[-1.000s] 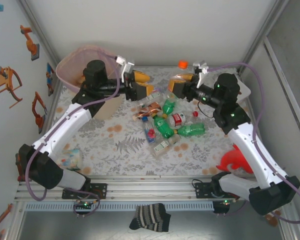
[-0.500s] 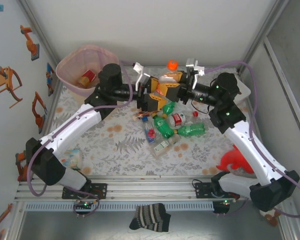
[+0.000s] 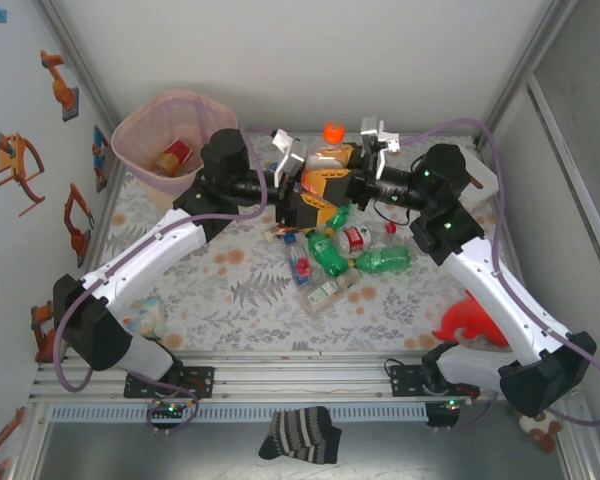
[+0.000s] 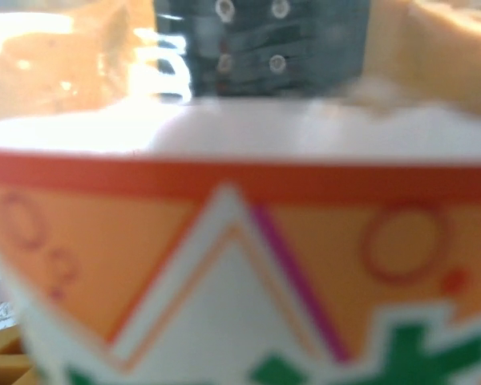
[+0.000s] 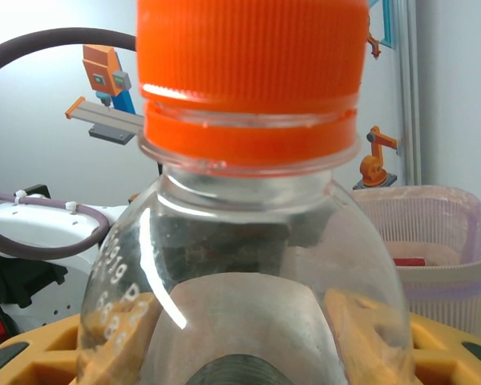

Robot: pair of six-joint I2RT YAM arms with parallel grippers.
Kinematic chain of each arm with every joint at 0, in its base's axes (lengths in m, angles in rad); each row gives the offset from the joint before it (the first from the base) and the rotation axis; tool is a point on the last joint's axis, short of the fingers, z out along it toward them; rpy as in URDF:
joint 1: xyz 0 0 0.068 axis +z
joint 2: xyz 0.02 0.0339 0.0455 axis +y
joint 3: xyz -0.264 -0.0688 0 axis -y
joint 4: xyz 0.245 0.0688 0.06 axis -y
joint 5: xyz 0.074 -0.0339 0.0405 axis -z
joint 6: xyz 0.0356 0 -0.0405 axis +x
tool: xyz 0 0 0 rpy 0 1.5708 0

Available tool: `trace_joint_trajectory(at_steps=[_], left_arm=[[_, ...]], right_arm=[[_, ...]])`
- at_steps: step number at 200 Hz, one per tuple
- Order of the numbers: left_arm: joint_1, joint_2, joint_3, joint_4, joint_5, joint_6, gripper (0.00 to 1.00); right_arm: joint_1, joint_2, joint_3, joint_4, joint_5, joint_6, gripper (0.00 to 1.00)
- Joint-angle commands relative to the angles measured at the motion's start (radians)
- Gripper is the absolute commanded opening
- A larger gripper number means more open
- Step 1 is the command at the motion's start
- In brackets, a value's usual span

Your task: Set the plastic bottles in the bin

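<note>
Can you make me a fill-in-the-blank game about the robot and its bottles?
The right end effector holds a bottle with an ____ cap.
The bin is pale ____.
The bin stands in the far ____ corner of the table.
Missing words: orange; pink; left.

Bright even light, bottle [image 4: 224,281] close-up blurred
</note>
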Motion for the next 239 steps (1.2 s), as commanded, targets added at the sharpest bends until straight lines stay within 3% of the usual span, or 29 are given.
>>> trace_joint_trajectory(at_steps=[1, 93, 105, 129, 144, 166, 204, 239], left_arm=[[-0.004, -0.017, 0.039, 0.03, 0.016, 0.023, 0.67], [-0.002, -0.024, 0.053, -0.017, 0.011, 0.059, 0.48], [-0.002, -0.027, 0.052, -0.025, 0.008, 0.064, 0.47], [0.005, -0.038, 0.051, -0.05, 0.004, 0.079, 0.47], [0.014, -0.047, 0.048, -0.064, -0.004, 0.085, 0.46], [0.035, -0.061, 0.044, -0.08, -0.005, 0.09, 0.46], [0.137, -0.097, 0.042, -0.142, -0.044, 0.097, 0.46], [0.279, -0.125, 0.079, -0.292, -0.204, 0.134, 0.46]], right_arm=[[0.013, -0.011, 0.025, 0.026, -0.02, 0.006, 0.32], [0.013, -0.034, 0.021, -0.034, 0.011, -0.04, 0.32], [0.014, -0.039, 0.02, -0.039, 0.021, -0.042, 0.37], [0.014, -0.06, 0.019, -0.074, 0.071, -0.058, 0.65], [0.014, -0.08, 0.009, -0.098, 0.116, -0.072, 0.73], [0.014, -0.124, -0.008, -0.134, 0.179, -0.104, 0.76], [0.014, -0.193, -0.022, -0.236, 0.286, -0.168, 0.77], [0.014, -0.216, -0.017, -0.309, 0.326, -0.193, 0.77]])
